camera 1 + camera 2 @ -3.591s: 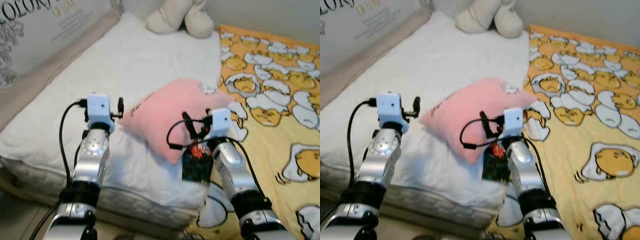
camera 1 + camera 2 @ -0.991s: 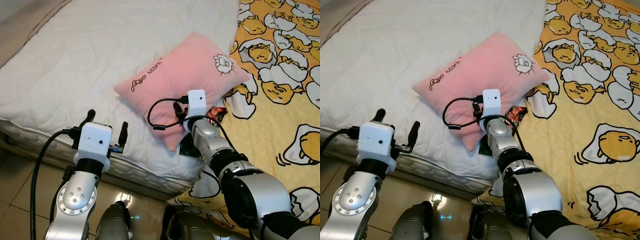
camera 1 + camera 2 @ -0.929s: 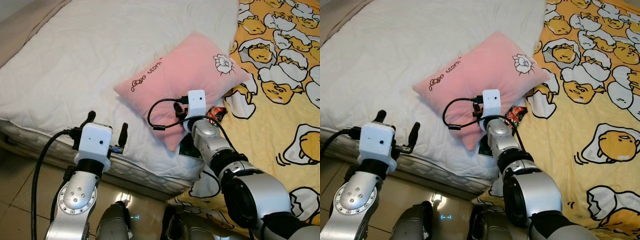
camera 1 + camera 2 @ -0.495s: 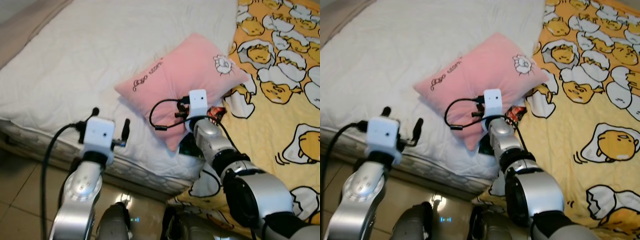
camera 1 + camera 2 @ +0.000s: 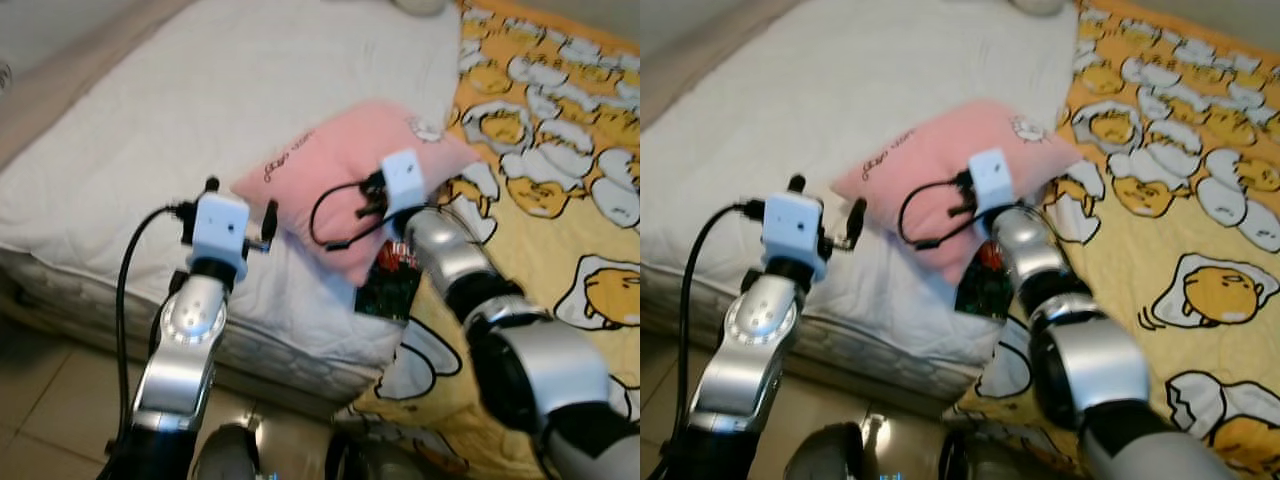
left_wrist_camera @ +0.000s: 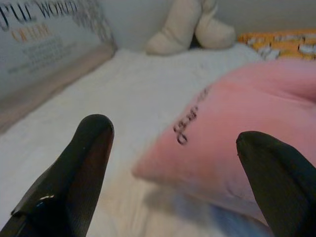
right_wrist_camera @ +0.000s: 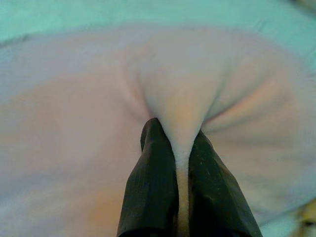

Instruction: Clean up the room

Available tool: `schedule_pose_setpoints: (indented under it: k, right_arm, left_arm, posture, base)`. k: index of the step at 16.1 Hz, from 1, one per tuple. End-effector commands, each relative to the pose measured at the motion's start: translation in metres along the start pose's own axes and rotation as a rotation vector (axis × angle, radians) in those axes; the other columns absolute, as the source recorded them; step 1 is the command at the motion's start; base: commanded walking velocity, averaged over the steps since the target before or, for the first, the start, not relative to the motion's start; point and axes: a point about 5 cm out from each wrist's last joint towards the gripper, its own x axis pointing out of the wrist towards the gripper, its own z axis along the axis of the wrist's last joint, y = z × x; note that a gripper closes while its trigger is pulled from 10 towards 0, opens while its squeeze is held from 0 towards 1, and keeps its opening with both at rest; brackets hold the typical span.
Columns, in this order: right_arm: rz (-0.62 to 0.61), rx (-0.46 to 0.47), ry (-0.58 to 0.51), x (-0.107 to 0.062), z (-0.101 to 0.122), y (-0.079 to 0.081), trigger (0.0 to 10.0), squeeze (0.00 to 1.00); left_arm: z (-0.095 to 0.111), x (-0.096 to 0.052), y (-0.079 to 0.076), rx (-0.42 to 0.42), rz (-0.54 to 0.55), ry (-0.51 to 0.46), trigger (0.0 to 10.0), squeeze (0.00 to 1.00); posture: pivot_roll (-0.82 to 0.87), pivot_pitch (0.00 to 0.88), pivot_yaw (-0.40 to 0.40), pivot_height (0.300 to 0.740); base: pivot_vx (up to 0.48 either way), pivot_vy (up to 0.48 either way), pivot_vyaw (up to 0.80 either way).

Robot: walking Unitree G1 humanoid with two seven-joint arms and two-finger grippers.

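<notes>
Right gripper pinches pink pillow; left gripper spread wide.

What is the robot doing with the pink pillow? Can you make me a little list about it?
pillow: pink pillow lying on the white quilt
right gripper: right gripper shut, pinching a fold of the pillow
left gripper: left gripper open, just in front of the pillow's corner, not touching
beside pillow: dark book at the bed's edge
blanket: yellow egg-print blanket on the robot's right
far end: cream soft toy
</notes>
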Motion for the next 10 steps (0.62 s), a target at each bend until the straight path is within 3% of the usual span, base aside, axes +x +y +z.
schedule_pose_setpoints:
  k: [1, 5, 8, 10]
  right_arm:
    - [0.005, -0.050, -0.050, 0.000, 0.016, -0.009, 0.0, 0.00]
    - [0.024, -0.232, -0.066, -0.008, 0.031, -0.034, 0.0, 0.00]
    - [0.013, -0.255, -0.023, -0.014, 0.021, -0.046, 0.0, 0.00]
    - [0.002, -0.218, 0.008, -0.017, 0.003, -0.045, 0.0, 0.00]
  left_arm:
    - [-0.001, 0.003, -0.002, -0.010, -0.002, -0.005, 10.0, 0.00]
    - [-0.002, 0.015, -0.001, -0.009, 0.006, -0.031, 10.0, 0.00]
    - [-0.003, 0.018, -0.001, -0.008, 0.009, -0.040, 10.0, 0.00]
    - [-0.005, 0.017, 0.000, -0.006, 0.012, -0.043, 10.0, 0.00]
  posture:
    - [0.21, 0.000, -0.120, 0.740]
    - [0.20, 0.000, -0.125, 0.740]
    - [0.20, 0.000, -0.125, 0.740]
    - [0.20, 0.000, -0.125, 0.740]
  base:
    - [0.000, 0.000, 0.00]
    - [0.000, 0.000, 0.00]
    - [0.000, 0.000, 0.00]
    - [0.000, 0.000, 0.00]
